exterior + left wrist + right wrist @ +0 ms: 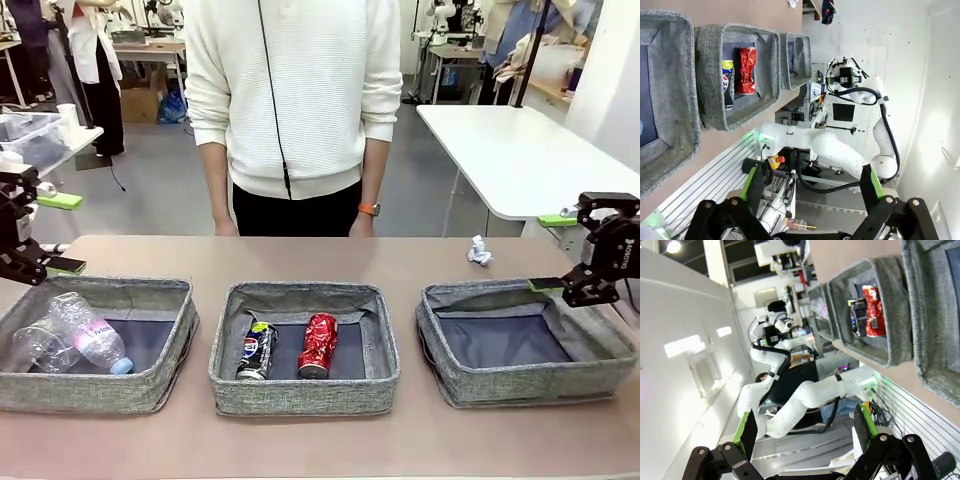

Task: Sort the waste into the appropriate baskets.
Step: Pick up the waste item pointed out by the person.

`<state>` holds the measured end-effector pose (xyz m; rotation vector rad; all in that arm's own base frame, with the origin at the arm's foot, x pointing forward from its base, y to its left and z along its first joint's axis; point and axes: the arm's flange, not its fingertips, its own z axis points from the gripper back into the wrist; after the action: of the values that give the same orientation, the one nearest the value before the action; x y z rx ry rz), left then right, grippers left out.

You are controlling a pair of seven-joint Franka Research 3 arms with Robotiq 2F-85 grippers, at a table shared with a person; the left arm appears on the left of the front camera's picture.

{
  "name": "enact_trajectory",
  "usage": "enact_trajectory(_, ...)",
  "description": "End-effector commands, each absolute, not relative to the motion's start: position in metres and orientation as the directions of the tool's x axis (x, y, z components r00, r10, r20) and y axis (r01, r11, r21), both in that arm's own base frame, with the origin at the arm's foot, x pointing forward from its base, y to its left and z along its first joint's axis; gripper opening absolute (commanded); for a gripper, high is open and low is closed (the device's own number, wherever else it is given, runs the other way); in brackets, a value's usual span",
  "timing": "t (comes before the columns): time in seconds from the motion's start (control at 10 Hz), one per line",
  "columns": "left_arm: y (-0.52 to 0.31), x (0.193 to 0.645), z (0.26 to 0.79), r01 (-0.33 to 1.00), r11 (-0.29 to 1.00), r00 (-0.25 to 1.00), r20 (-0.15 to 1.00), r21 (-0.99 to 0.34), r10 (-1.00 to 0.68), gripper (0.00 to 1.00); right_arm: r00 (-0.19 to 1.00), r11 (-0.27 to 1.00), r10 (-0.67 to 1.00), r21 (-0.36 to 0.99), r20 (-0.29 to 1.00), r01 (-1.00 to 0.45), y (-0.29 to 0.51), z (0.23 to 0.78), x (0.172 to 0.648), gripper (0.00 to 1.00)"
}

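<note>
Three grey baskets stand in a row. The left basket (95, 392) holds a clear bottle (88, 330) with a blue cap and a clear plastic cup (35, 346). In the middle basket (300, 395) (715, 107) (880, 352) lie a dark blue can (256, 350) (728, 82) (857, 316) and a crushed red can (319, 345) (746, 70) (874, 310). Nothing shows inside the right basket (530, 385) (935, 315). A crumpled white paper wad (480, 251) (793, 3) rests on the table behind it. My left gripper (62, 233) (811, 185) hovers open at the table's left end. Over the right basket's far right corner, my right gripper (550, 252) (805, 430) is open and holds nothing.
A person in a white sweater (290, 100) stands at the far edge, hands hanging at the sides. Bare tabletop (320, 450) runs in front of and behind the baskets. A white table (510, 150) stands farther back on the right.
</note>
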<state>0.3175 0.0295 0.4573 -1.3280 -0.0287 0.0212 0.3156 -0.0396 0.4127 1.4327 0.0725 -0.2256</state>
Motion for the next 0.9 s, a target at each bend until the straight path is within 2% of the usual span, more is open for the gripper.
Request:
enact_trajectory(0.0,0.0305,0.3137,0.4569,0.0,0.24,1.0,0.005,-0.971,0.021,1.0,0.981,0.122,-0.099,0.977,-0.165,0.176,-0.0401,0.4124,0.3105,1.0)
enact_trajectory(0.8,0.0305,0.3137,0.4569,0.0,0.24,1.0,0.005,-0.971,0.021,1.0,0.981,0.122,-0.099,0.977,-0.165,0.176,-0.0401,0.4124,0.3105,1.0)
